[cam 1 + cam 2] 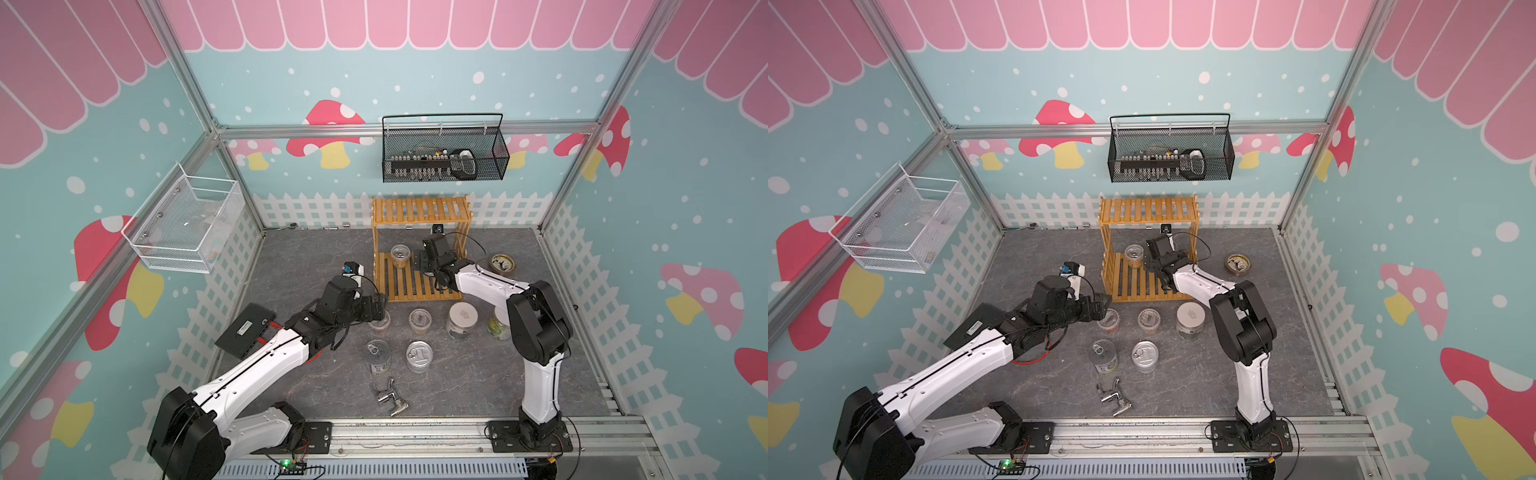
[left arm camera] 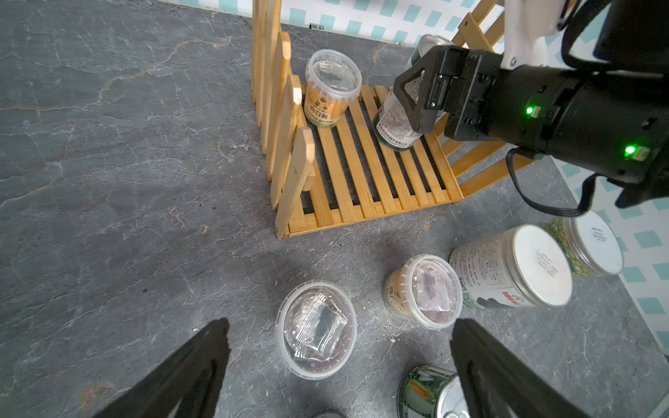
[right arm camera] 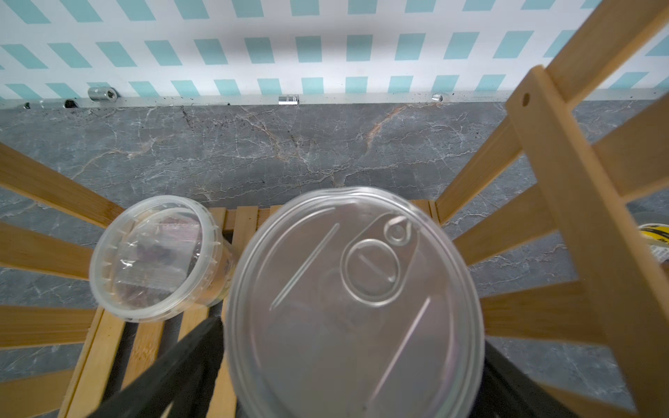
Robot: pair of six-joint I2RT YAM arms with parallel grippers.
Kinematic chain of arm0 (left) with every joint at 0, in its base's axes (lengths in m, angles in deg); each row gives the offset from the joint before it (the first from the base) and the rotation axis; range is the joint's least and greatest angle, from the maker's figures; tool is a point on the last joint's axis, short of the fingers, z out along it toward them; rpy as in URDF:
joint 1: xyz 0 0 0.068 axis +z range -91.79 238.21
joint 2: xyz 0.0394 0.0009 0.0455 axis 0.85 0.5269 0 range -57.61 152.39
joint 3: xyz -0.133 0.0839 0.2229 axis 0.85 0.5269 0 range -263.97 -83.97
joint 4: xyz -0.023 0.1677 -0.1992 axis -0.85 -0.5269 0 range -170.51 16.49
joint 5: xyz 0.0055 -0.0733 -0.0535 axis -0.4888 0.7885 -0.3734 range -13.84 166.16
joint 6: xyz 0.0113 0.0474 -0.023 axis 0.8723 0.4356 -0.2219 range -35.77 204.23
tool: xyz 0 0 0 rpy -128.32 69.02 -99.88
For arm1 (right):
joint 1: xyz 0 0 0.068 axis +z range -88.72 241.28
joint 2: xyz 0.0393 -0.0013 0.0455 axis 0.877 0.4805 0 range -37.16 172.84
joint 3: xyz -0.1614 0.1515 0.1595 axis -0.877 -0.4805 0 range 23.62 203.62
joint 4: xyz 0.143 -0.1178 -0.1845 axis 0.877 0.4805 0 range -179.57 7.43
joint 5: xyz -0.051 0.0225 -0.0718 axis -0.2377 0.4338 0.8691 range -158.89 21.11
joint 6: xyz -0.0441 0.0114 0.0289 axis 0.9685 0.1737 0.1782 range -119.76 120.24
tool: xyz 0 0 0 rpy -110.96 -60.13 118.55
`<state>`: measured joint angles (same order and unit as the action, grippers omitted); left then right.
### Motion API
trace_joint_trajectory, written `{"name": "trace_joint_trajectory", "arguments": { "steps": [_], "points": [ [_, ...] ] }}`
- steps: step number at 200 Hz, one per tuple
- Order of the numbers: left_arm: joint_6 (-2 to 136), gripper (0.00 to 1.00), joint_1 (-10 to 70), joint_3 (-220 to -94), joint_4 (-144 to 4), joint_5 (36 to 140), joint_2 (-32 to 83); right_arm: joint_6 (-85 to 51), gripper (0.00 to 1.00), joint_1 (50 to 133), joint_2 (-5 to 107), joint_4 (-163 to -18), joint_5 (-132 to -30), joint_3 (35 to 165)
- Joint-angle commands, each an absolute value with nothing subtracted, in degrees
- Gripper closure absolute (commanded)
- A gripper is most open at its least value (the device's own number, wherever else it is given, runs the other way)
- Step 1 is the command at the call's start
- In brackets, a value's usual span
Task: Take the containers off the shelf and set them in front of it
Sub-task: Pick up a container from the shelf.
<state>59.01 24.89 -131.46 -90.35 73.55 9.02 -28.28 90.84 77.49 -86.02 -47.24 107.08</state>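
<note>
Jaws of the right tool (image 3: 347, 347) stand wide around a silver tin (image 2: 392, 123) on the lower tier of the shelf (image 1: 401, 286); whether they grip it, I cannot tell. The left tool (image 2: 340, 324) hangs wide open and empty over a clear tub (image 2: 315, 336) on the grey table (image 1: 291, 266). Six containers (image 1: 462, 318) stand before the shelf; another tub (image 1: 400, 254) sits beside the tin.

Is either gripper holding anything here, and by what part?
Left gripper holds nothing, jaws open. Right gripper straddles the silver tin at its side wall on the shelf; whether it grips cannot be told.
</note>
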Motion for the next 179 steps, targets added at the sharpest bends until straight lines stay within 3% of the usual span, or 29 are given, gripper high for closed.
{"name": "trace_joint_trajectory", "arguments": {
  "steps": [1, 49, 179],
  "points": [
    [59.8, 0.01, 25.4, -130.5, -89.4, 74.6, 8.3, -27.7, 0.10, 90.1, 78.7, -86.4, -46.9, 109.0],
    [60.1, 0.01, 25.7, -130.2, -89.3, 74.8, 8.6, -26.3, 0.35, 90.0, 79.0, -87.2, -47.4, 108.5],
    [60.1, 0.01, 25.8, -130.1, -89.1, 75.7, 8.8, -21.0, 0.41, 93.1, 63.7, -93.4, -55.2, 91.7]
  ]
}}
